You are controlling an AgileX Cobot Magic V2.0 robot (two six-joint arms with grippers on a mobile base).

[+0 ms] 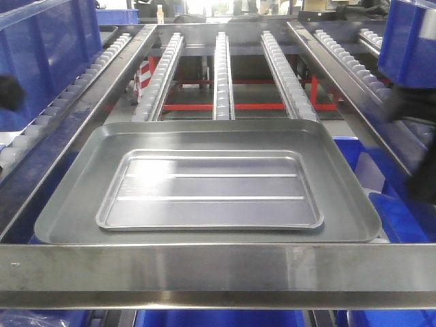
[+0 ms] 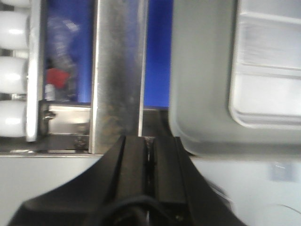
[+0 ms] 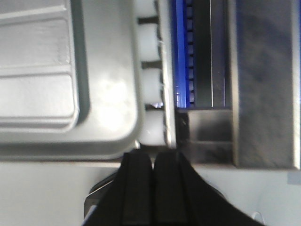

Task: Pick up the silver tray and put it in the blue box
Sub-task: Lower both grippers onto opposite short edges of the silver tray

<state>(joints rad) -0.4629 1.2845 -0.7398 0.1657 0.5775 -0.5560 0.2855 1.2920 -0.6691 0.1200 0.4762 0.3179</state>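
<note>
Silver tray sits nested in the duller grey tray; left gripper and right gripper, both closed and empty by the near corners, should open and pinch only its rim

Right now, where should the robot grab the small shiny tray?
The silver tray lies flat inside the grey tray, so only its raised rim sticks up. Probably pinch that rim at a short end, coming in from the side.
</note>
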